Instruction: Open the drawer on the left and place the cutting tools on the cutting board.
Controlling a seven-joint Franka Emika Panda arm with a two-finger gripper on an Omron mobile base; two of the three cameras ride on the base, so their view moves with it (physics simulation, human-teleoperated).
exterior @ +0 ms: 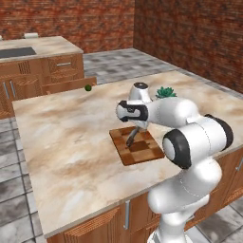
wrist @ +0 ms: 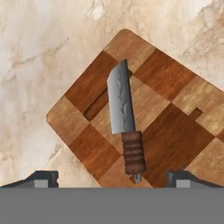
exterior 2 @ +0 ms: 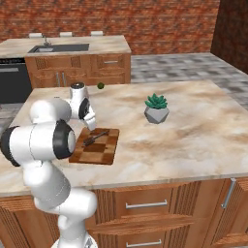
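The checkered cutting board [wrist: 170,109] lies on the marble island counter [exterior: 71,142], also seen as the cutting board [exterior: 142,152] [exterior 2: 104,150]. One cutting tool, a knife [wrist: 123,118] with a grey blade and a ribbed brown handle, lies flat on the board; it also shows as the knife [exterior: 131,138] [exterior 2: 94,138]. My gripper [wrist: 113,180] hangs just above the knife's handle end, open, with its fingertips [wrist: 41,178] wide apart on either side and nothing between them. It is also seen as the gripper [exterior: 137,126] [exterior 2: 90,122]. A pulled-out wooden drawer front [exterior: 69,85] shows past the counter's far left edge.
A small green round fruit [exterior: 88,88] [exterior 2: 100,85] sits near the counter's far edge. A potted succulent [exterior 2: 156,107] [exterior: 165,92] stands to the right of the board. A second counter with a sink [exterior 2: 58,48] runs along the brick wall behind.
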